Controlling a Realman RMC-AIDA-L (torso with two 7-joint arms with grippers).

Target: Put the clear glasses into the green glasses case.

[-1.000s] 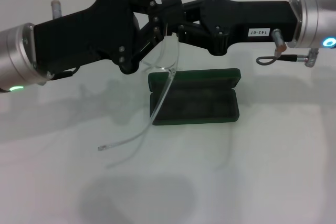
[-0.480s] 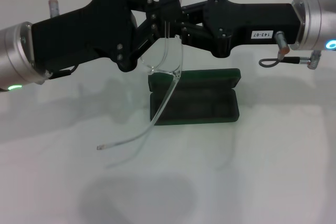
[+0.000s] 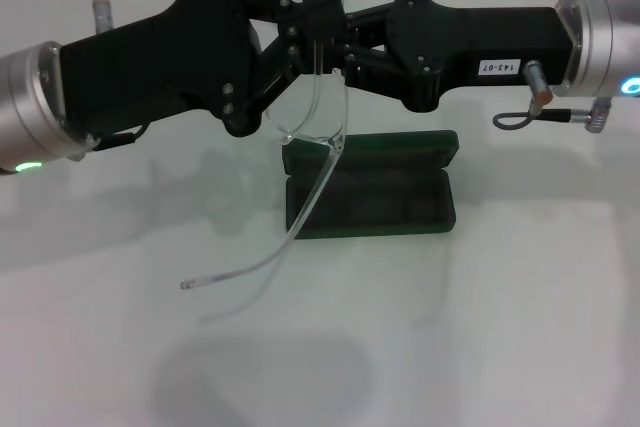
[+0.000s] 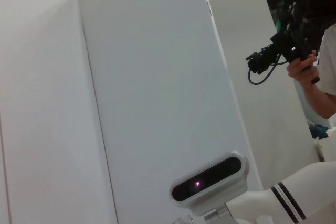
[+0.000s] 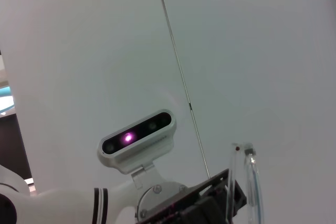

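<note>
The clear glasses hang upright in the air between my two grippers, above the table's far middle. One thin clear arm trails down and to the left, ending just over the table. My left gripper reaches in from the left and is shut on the glasses' frame. From the right, my right gripper meets it and also grips the frame. The green glasses case lies open on the table directly below and slightly right of the glasses, with nothing inside. A clear piece of the glasses shows in the right wrist view.
The white table spreads in front of the case. A small grey post sticks up from my left arm. Both wrist views face white panels and the other arm's wrist camera.
The glasses swung from a tilt to nearly upright. The right gripper stayed closed against the left one. The dangling arm's tip drifted slightly down and left.
</note>
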